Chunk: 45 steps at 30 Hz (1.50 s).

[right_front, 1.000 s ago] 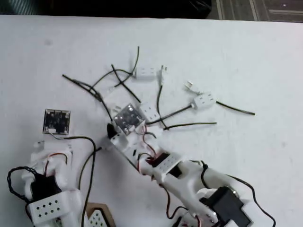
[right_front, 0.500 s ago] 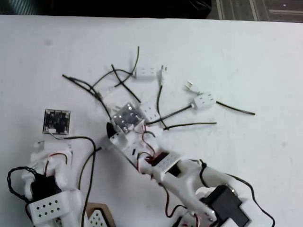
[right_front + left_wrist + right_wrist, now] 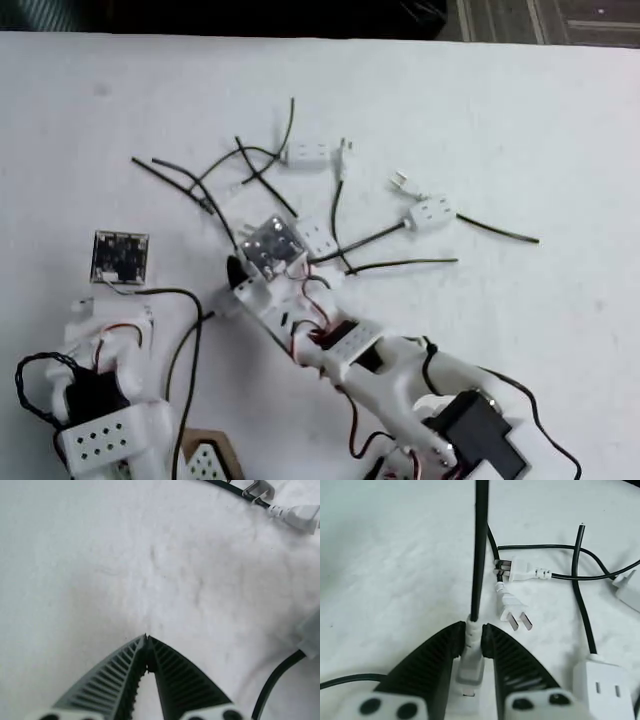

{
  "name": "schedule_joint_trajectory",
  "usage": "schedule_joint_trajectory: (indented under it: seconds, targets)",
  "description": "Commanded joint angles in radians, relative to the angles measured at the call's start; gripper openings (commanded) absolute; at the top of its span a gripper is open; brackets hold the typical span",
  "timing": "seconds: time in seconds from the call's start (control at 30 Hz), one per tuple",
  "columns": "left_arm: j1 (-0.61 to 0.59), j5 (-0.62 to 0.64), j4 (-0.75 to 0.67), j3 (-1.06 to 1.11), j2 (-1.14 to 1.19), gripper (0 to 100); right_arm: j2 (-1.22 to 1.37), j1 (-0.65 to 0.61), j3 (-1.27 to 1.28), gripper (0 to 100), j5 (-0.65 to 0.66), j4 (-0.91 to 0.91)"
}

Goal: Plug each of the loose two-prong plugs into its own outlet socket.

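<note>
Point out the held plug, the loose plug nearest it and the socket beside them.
held plug point(image 3: 469, 666), right wrist view, white body.
loose plug point(image 3: 509, 603), right wrist view, white body.
socket point(image 3: 600, 682), right wrist view, top face.

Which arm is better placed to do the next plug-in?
Right. The right hand is shut on a white plug, with an outlet socket lying close by. The left hand is shut on nothing, over bare table.

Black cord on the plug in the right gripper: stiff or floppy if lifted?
Probably semi-stiff: the cord runs nearly straight out of the plug held in the right gripper. Likely light, being thin. Its far end could snag the neighbouring cords lying beside it.
</note>
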Motion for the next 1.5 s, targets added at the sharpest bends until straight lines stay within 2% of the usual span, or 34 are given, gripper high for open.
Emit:
schedule_joint_trajectory:
  seconds: [0.0, 0.7, 0.97, 1.23, 1.47]
  targets:
    - [0.002, 0.011, -0.012, -0.021, -0.008, 3, 0.008, 0.008, -0.044, 1.6, -0.008, -0.022]
    - [0.002, 0.011, -0.012, -0.020, -0.008, 3, 0.084, 0.010, -0.017, 1.6, 0.002, -0.061]
    - [0.002, 0.011, -0.012, -0.020, -0.008, 3, 0.058, 0.013, -0.009, 1.6, 0.002, 0.054]
    - [0.002, 0.011, -0.012, -0.020, -0.008, 3, -0.088, 0.015, -0.005, 1.7, -0.006, 0.303]
    - [0.002, 0.011, -0.012, -0.020, -0.008, 3, -0.044, 0.015, -0.018, 1.7, -0.005, 0.317]
